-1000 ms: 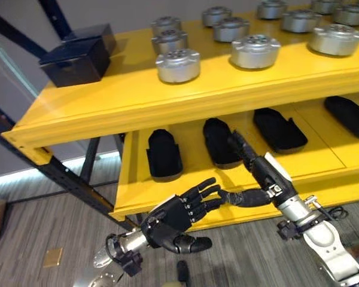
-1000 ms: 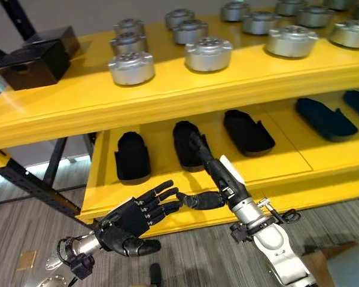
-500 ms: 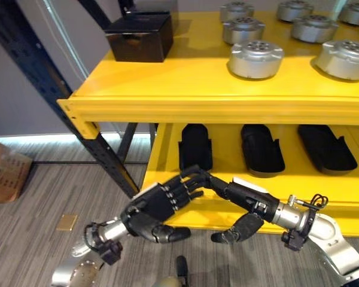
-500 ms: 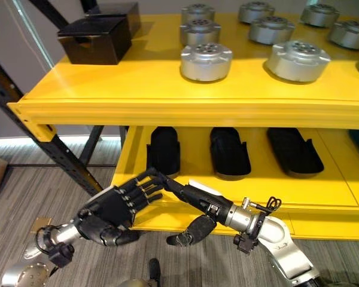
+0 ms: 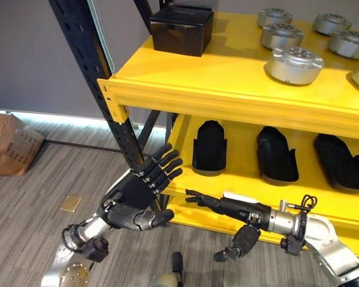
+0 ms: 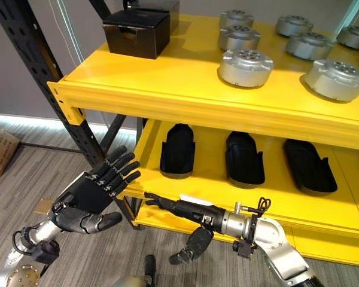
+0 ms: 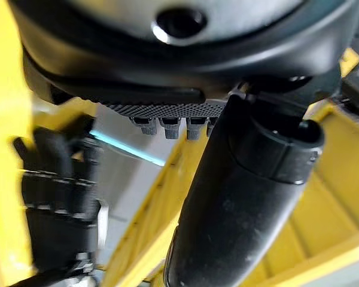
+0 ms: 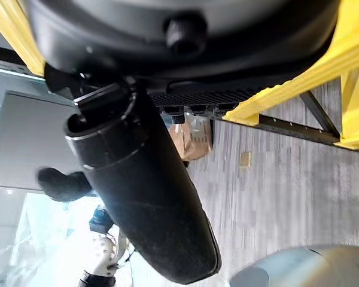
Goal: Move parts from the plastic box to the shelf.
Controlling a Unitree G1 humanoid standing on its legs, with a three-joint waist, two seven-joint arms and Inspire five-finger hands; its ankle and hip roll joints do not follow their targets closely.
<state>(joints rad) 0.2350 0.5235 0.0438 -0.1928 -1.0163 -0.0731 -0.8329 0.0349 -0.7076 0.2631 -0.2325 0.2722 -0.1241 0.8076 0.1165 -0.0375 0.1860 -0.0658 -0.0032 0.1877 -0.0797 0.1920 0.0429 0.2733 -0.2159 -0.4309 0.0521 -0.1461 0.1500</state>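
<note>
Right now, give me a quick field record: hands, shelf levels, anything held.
left hand: open, fingers spread, empty, in front of the black upright
right hand: open, fingers straight, empty, level with the lower shelf's front edge
top shelf: round silver metal parts, black box at the left end
lower shelf: black moulded parts in a row
floor: cardboard box at left

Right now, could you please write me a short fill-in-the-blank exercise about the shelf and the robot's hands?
1. The silver round parts sit on the ____ tier of the yellow shelf.
2. The black box stands at that tier's ____ end.
3. The left hand and right hand are both ____, holding nothing.

Missing words: top; left; open
</note>
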